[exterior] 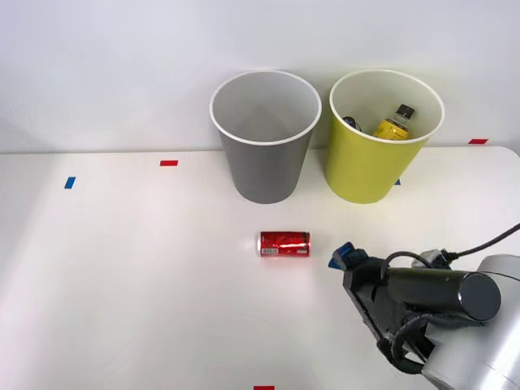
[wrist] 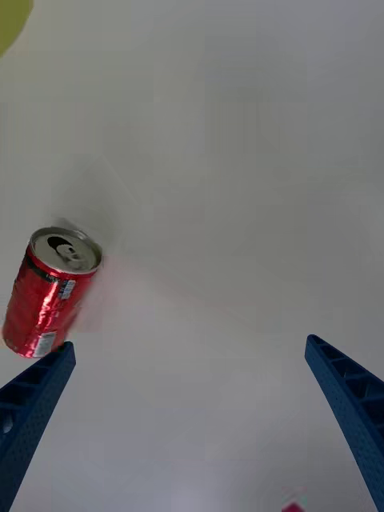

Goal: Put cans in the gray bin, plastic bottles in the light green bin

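Observation:
A small red can [exterior: 284, 244] lies on its side on the white table, in front of the gray bin [exterior: 265, 138]. The light green bin [exterior: 383, 138] stands to the right of the gray one and holds a plastic bottle [exterior: 396, 122] with a yellow label and black cap. My right gripper [exterior: 344, 257] hovers just right of the can, apart from it. In the right wrist view the gripper [wrist: 192, 404] is open, the can [wrist: 50, 291] sits just beyond one blue finger [wrist: 32, 400], and nothing lies between the fingers.
Red tape marks [exterior: 168, 163] and a blue one [exterior: 70, 183] lie flat on the table. The white wall rises right behind the bins. My right arm [exterior: 443, 301] takes up the table's near right corner. A corner of the green bin [wrist: 12, 20] shows in the wrist view.

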